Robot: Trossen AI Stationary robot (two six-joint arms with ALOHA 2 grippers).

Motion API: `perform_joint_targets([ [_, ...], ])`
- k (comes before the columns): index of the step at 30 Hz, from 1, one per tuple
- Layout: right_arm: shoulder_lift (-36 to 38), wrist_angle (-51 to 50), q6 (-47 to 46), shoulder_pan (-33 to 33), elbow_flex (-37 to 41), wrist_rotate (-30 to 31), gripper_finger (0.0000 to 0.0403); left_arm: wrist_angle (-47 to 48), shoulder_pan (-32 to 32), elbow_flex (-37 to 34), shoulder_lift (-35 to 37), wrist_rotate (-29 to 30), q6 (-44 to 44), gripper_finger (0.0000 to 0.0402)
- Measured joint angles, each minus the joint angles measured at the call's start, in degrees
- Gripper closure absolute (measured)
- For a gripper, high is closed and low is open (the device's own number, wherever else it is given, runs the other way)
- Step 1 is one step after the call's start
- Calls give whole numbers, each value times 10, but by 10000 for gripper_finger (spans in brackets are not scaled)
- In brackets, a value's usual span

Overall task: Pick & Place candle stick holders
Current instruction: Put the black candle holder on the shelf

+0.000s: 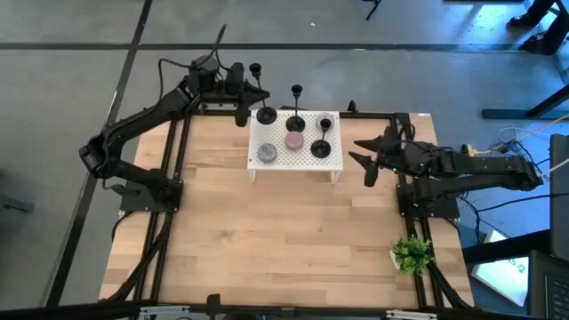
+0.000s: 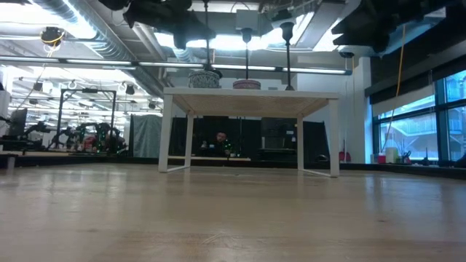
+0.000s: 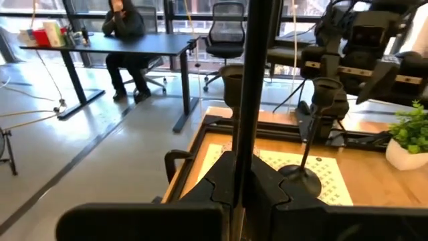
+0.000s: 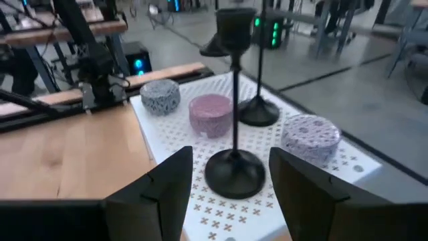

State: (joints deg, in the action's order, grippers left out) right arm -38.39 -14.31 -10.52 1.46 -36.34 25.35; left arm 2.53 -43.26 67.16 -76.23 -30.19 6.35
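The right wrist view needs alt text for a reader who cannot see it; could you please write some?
The right gripper is open, its two dark fingers on either side of a slim black candle stick holder standing upright on a white perforated stand. Three round patterned candles and a second black holder stand farther along the stand.

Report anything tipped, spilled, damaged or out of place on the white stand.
Nothing stands out. The two candle holders on the white stand stand upright among three round candles, none tipped. A third holder is upright, clamped in the left gripper.
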Motion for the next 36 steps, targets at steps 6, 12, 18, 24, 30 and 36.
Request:
perform_joint_targets([
  [6, 57, 57, 30, -27, 60, 1, 201, 0, -16, 0, -5, -52, 0, 394],
  [12, 46, 51, 35, -44, 61, -18, 201, 3, -17, 0, -28, -58, 6, 394],
  [18, 43, 57, 39, -45, 61, -29, 201, 2, -17, 0, -63, -47, 32, 394],
  [24, 43, 57, 46, -45, 61, -29, 201, -4, -31, 0, -83, -43, 36, 394],
  [30, 43, 56, 46, -45, 61, -29, 201, -4, -37, 0, -89, -47, 35, 394],
  [36, 42, 55, 50, -45, 61, -30, 201, -4, -38, 0, -89, -43, 48, 394],
])
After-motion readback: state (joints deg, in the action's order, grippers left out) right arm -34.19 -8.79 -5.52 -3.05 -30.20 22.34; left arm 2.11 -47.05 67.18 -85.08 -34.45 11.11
